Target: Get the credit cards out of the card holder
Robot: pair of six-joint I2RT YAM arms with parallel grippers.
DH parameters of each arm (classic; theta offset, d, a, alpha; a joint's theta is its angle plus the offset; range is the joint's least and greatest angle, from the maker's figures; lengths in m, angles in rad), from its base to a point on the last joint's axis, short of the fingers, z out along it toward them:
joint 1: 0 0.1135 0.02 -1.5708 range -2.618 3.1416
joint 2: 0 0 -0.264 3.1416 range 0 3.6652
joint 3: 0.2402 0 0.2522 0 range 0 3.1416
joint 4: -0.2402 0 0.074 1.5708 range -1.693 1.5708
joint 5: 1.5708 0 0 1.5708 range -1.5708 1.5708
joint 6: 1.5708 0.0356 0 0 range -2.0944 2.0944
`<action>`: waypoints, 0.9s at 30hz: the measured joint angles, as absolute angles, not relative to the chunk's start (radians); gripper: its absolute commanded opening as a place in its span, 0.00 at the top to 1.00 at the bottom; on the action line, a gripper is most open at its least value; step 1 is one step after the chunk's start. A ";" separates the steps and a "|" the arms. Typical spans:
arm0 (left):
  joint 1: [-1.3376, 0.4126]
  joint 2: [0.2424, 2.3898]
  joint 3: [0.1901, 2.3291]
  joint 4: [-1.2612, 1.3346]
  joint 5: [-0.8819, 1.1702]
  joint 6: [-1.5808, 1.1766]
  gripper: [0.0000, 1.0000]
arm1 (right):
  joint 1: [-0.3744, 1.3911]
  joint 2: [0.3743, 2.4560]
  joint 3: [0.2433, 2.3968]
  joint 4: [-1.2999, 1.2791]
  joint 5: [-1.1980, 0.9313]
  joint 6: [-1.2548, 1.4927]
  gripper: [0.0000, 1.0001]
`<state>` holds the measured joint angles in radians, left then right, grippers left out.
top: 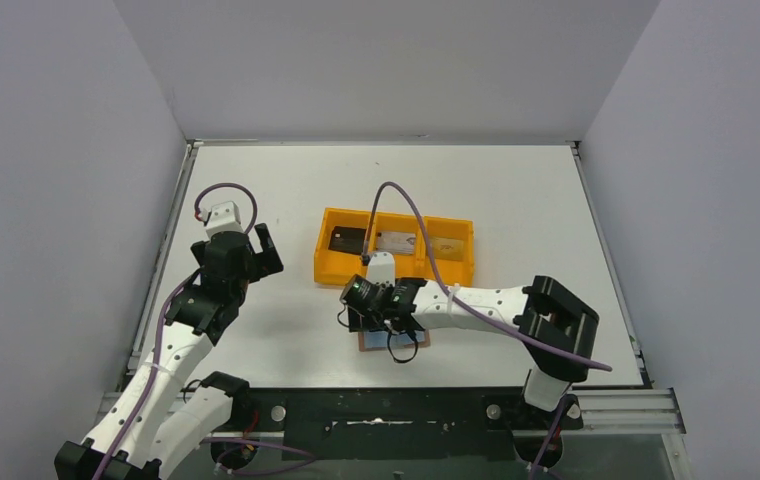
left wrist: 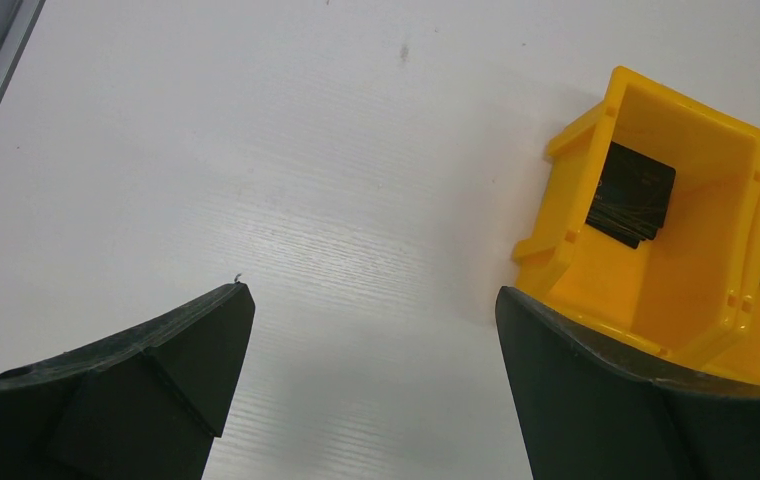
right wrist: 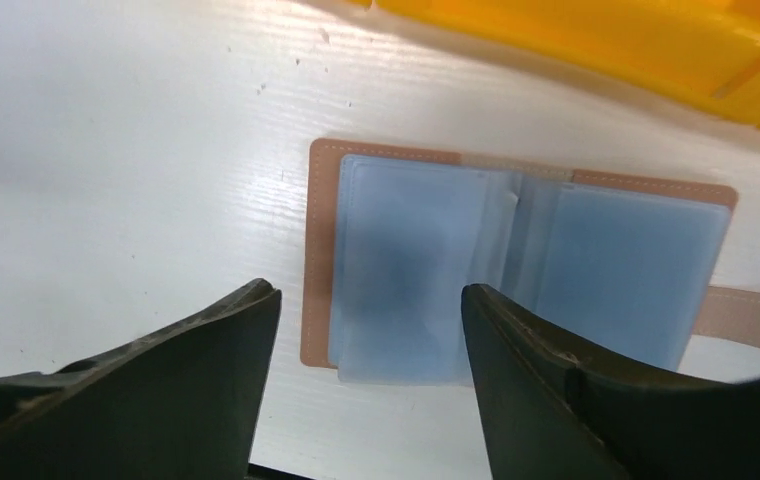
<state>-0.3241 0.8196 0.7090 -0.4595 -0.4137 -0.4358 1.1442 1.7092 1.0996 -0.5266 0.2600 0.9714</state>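
The brown card holder (right wrist: 318,250) lies open and flat on the table, its grey-blue panels (right wrist: 406,260) facing up and showing no cards. In the top view it (top: 416,341) sits mostly under my right gripper (top: 374,318), which hovers open and empty just above its left panel (right wrist: 368,295). The black card (top: 346,240), silvery grey card (top: 396,242) and gold-tan card (top: 447,245) each lie in their own compartment of the orange tray (top: 456,272). My left gripper (top: 264,250) is open and empty, left of the tray. Its wrist view (left wrist: 371,300) shows the black card (left wrist: 631,192).
The orange tray (left wrist: 696,270) stands just beyond the card holder; its front wall (right wrist: 596,45) fills the top of the right wrist view. The holder's snap tab (right wrist: 756,320) sticks out to the right. The table's near edge is close in front of the holder.
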 measured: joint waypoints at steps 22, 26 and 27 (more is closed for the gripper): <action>-0.321 0.886 0.760 -0.503 -0.453 -0.487 0.05 | 0.580 0.967 0.893 -0.679 0.603 0.811 0.01; -0.321 0.886 0.844 -0.531 -0.494 -0.494 0.05 | 0.562 0.871 0.865 -0.604 0.601 0.678 0.00; -0.321 0.886 0.866 -0.535 -0.506 -0.496 0.05 | 0.562 0.860 0.865 -0.583 0.599 0.649 0.00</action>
<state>-0.3210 0.8864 0.8658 -0.5354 -0.5056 -0.4961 0.5625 0.8597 0.8654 -0.5827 0.5995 0.6495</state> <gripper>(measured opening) 0.945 0.995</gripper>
